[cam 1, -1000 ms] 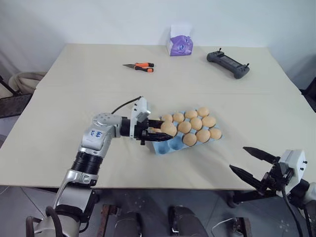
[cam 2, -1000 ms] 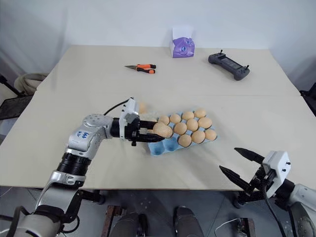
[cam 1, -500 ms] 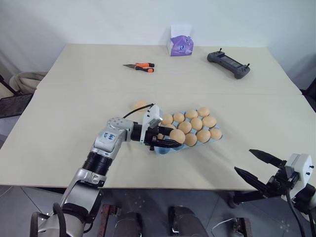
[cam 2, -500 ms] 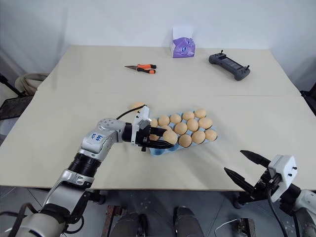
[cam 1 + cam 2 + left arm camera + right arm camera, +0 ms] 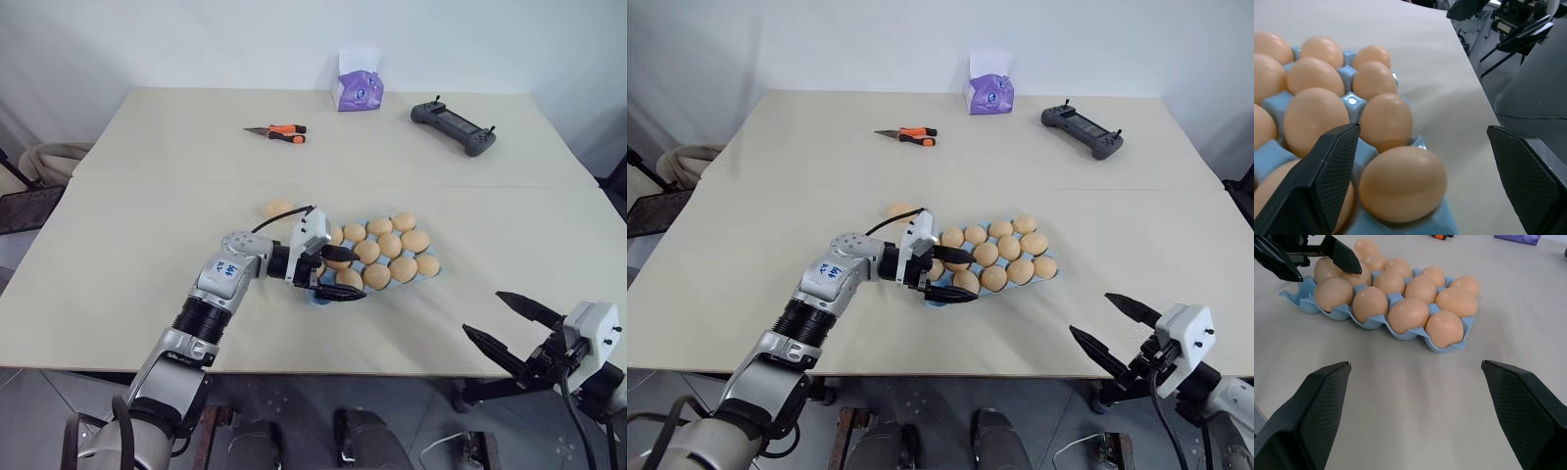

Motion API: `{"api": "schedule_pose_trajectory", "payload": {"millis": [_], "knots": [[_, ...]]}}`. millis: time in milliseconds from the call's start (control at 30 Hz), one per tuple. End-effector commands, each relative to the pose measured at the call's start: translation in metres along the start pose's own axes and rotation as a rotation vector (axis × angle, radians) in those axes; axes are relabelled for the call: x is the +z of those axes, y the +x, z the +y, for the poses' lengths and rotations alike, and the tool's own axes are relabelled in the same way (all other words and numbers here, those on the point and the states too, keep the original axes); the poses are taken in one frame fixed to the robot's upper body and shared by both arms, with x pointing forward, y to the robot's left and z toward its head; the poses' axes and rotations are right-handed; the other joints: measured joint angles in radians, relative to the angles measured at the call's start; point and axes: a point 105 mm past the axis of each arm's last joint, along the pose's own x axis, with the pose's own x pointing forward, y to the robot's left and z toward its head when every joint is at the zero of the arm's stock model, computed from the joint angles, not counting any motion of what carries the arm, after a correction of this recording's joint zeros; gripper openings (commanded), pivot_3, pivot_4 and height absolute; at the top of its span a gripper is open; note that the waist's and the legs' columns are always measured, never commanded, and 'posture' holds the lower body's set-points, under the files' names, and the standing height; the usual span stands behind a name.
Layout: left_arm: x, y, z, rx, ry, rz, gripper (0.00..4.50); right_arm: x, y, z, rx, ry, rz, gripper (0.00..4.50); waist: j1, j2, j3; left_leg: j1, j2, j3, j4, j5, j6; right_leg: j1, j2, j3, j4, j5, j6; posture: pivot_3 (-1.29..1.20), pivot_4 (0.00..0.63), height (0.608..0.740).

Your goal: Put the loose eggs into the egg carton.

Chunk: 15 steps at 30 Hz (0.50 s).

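The light blue egg carton (image 5: 315, 296) lies mid-table, its cups holding several pale orange eggs. My left gripper (image 5: 350, 278) stands open at the carton's near-left corner. An egg (image 5: 1403, 183) rests in the cup next to the empty corner one, between the spread fingers (image 5: 1334, 169), with a gap on each side. One loose egg (image 5: 279, 208) lies on the table just beyond the left arm, behind the carton's left end. My right gripper (image 5: 509, 323) hovers open and empty over the table's front edge at the right. The right wrist view shows it (image 5: 1415, 364) facing the carton (image 5: 1299, 298).
At the back of the beige table (image 5: 147, 245) lie orange-handled pliers (image 5: 277, 131), a purple-and-white tissue box (image 5: 358, 88) and a black controller (image 5: 453, 126). The table's front edge runs beneath my right gripper.
My left gripper, shut on an egg over the carton's left end, moved right and down a little, then opened. The egg now sits in the cup next to the empty corner one. The right gripper barely moved.
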Motion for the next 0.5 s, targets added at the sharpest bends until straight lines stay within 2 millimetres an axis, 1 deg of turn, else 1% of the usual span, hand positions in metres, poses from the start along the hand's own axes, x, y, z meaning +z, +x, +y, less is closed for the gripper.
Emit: {"api": "schedule_pose_trajectory", "payload": {"millis": [33, 100, 133, 200, 333, 433, 500], "knots": [[0.034, -0.015, 0.009, 0.085, 0.096, -0.099, 4.44, 0.007, -0.001, -0.001, 0.004, -0.021, -0.014, 4.5, 0.0, 0.0, 0.0, 0.0, 0.0, 0.0, 0.0, 0.0, 0.0, 0.0, 0.0, 0.0, 0.0, 0.0, 0.0, 0.0, 0.15, 0.74], [0.052, -0.036, 0.021, 0.197, 0.124, -0.162, 4.44, 0.005, -0.001, -0.004, 0.013, -0.018, -0.011, 4.5, -0.002, 0.0, 0.0, 0.0, 0.0, 0.0, 0.0, 0.0, 0.0, 0.0, 0.0, 0.0, 0.0, 0.0, 0.0, 0.0, 0.15, 0.74], [0.057, -0.047, 0.027, 0.259, 0.135, -0.187, 4.44, 0.005, 0.0, -0.005, 0.017, -0.017, -0.011, 4.5, -0.003, 0.0, 0.0, 0.0, 0.0, 0.0, 0.0, 0.0, 0.0, -0.001, 0.0, 0.0, 0.0, 0.0, 0.0, 0.0, 0.15, 0.74], [0.061, -0.063, 0.034, 0.354, 0.16, -0.214, 4.44, 0.004, 0.002, -0.007, 0.026, -0.017, -0.01, 4.5, -0.003, 0.0, 0.0, 0.0, 0.0, 0.0, 0.0, 0.0, 0.0, 0.0, 0.0, 0.0, 0.0, 0.0, 0.0, 0.0, 0.15, 0.74], [0.061, -0.095, 0.045, 0.552, 0.158, -0.248, 4.44, 0.002, 0.006, -0.01, 0.056, -0.016, -0.008, 4.5, 0.0, 0.0, 0.0, 0.001, 0.0, 0.0, 0.0, 0.0, 0.0, 0.0, 0.0, 0.0, 0.0, 0.0, 0.0, 0.0, 0.15, 0.74], [0.058, -0.12, 0.047, 0.697, 0.169, -0.272, 4.44, 0.001, 0.011, -0.013, 0.071, -0.018, -0.011, 4.5, 0.001, 0.0, 0.0, 0.0, 0.0, 0.0, 0.0, 0.0, 0.0, 0.0, 0.0, -0.001, 0.0, 0.0, 0.0, 0.0, 0.15, 0.74], [0.052, -0.137, 0.047, 0.785, 0.156, -0.277, 4.44, 0.0, 0.014, -0.015, 0.081, -0.018, -0.012, 4.5, 0.001, 0.0, 0.0, 0.0, 0.0, 0.0, 0.0, 0.0, 0.0, 0.0, -0.001, -0.001, 0.0, 0.0, 0.0, 0.0, 0.15, 0.74]]}}
